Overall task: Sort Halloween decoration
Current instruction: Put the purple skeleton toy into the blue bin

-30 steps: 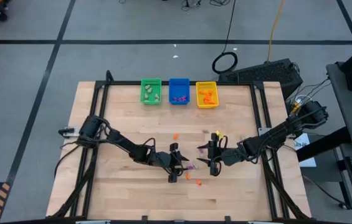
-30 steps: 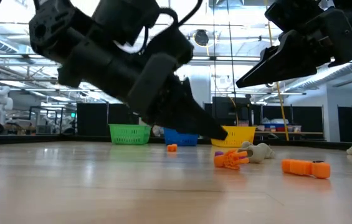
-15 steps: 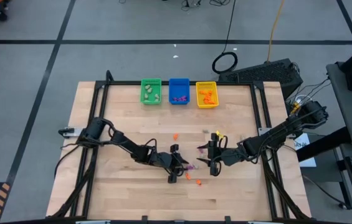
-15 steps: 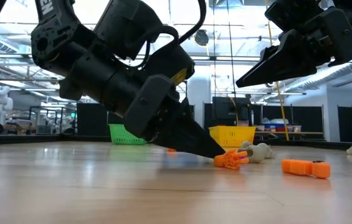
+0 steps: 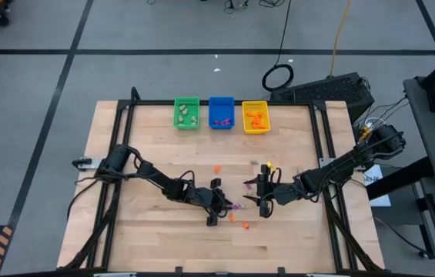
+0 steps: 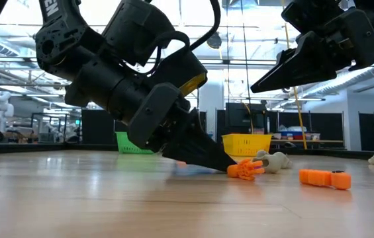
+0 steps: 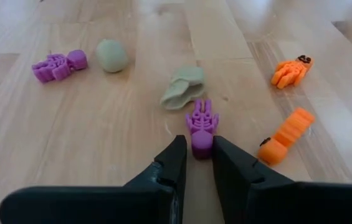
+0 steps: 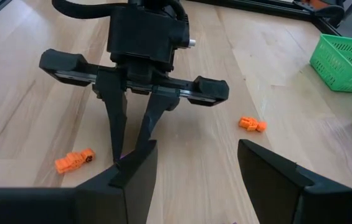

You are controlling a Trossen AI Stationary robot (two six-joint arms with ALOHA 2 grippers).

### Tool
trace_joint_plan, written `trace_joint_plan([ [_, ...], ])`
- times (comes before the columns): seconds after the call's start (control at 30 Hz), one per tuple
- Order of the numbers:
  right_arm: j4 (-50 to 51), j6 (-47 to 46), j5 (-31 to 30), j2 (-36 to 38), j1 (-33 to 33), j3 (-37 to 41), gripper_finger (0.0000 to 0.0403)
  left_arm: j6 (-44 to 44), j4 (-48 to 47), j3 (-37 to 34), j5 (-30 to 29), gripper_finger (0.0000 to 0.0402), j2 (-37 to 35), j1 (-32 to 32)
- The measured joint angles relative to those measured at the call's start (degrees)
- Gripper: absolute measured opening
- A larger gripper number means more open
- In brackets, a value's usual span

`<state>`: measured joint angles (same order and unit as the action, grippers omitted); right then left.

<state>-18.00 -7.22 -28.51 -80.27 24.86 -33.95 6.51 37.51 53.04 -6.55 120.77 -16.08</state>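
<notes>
The Halloween decoration lies loose at mid-table. A purple skeleton trinket (image 7: pixel 202 124) sits between the fingertips of my left gripper (image 7: pixel 199 152), whose tips are down at the tabletop (image 5: pixel 229 205). Around it lie a pale piece (image 7: pixel 184 87), a pale ball (image 7: pixel 112 55), another purple trinket (image 7: pixel 60 65) and two orange ones (image 7: pixel 292 70) (image 7: pixel 285 134). In the low view the purple trinket is hidden behind the left gripper's fingers (image 6: pixel 206 155). My right gripper (image 8: pixel 194 171) hangs open above the table, facing the left gripper from the right. My left gripper pinches the purple trinket's end nearest the gripper (image 7: pixel 201 147) between its two fingertips. The fingers slant down from the table's left and run in line with the trinket. The trinket lies flat on the table, and its other end sticks out beyond the tips.
Green (image 5: pixel 187 113), blue (image 5: pixel 221 112) and yellow (image 5: pixel 255 117) bins stand in a row at the table's far edge, each with trinkets inside. One orange trinket (image 5: pixel 217 168) lies apart toward the bins. Black frame rails (image 5: pixel 122 138) run along the table's sides.
My left gripper has sunk and tipped down until its fingertips reached the tabletop beside the orange trinket seen in the low view. The trinkets lie where they were.
</notes>
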Motion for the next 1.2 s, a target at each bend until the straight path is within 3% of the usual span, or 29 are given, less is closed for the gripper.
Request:
trace_joint_plan([
  [0.97, -0.1, -0.1, 0.0, 0.0, 0.0, 0.0, 0.0210, -0.8, 1.0, 0.0, 1.6, 0.0077, -0.7, -0.2],
  [1.2, -0.4, 0.0, 0.0, 0.0, 0.0, 0.0, 0.0210, -0.8, 0.8, 0.0, 0.5, 0.0059, -0.7, -0.2],
])
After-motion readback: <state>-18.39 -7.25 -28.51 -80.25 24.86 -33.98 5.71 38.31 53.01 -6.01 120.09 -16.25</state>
